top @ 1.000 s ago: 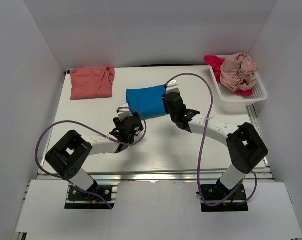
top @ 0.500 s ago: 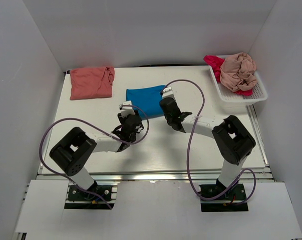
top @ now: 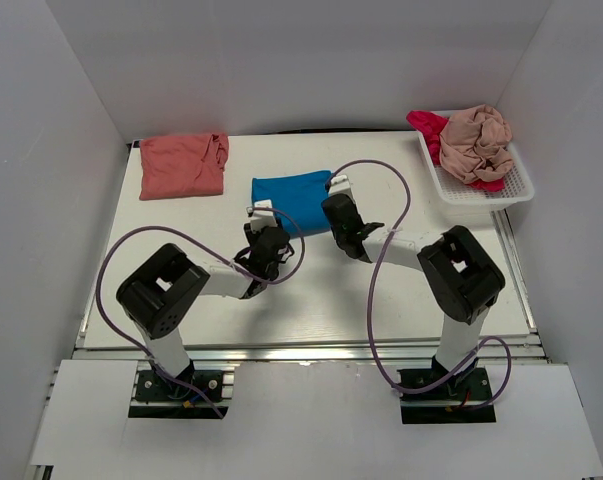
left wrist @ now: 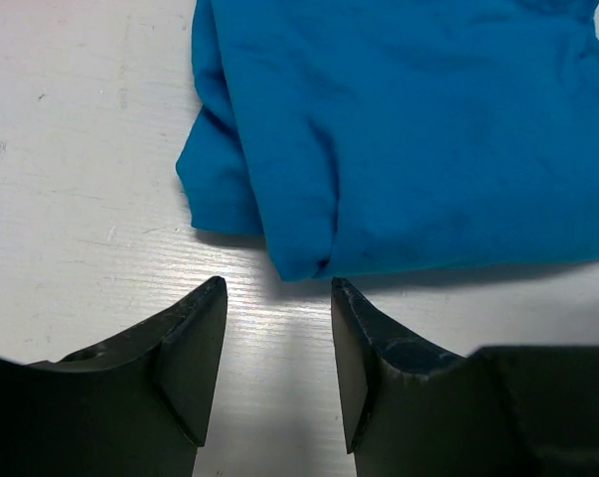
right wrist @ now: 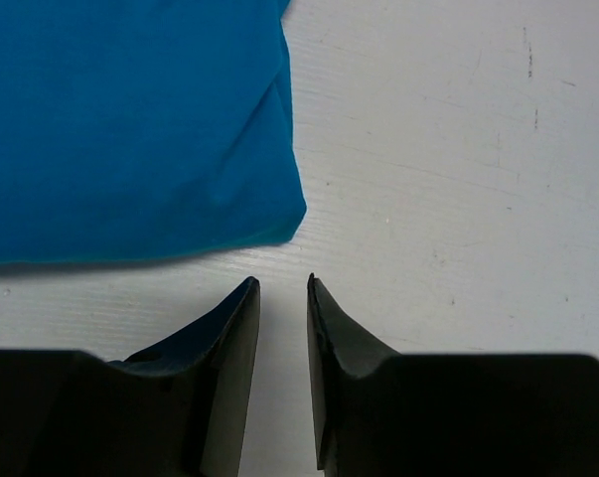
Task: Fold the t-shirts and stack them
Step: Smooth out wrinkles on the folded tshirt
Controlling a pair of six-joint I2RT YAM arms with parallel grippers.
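Note:
A bright blue folded t-shirt (top: 293, 200) lies mid-table. My left gripper (top: 269, 228) sits just short of its near left corner; the left wrist view shows the blue t-shirt (left wrist: 408, 129) ahead of the open left gripper (left wrist: 277, 288), with bare table between the fingers. My right gripper (top: 333, 210) is at the near right corner; the blue t-shirt (right wrist: 130, 119) ends just past the right gripper (right wrist: 281, 283), whose fingers stand narrowly open on nothing. A salmon-coral folded t-shirt (top: 184, 165) lies at the back left. Beige-pink (top: 476, 143) and magenta-red (top: 426, 124) t-shirts are crumpled in the basket.
The white slotted basket (top: 478, 193) stands at the back right, against the right wall. White walls enclose the table on three sides. Purple cables loop over both arms above the table's near half.
Both grippers have narrowed their jaws. The left gripper has moved up to the blue t-shirt's near left corner, and the right arm has drawn in at the near right corner.

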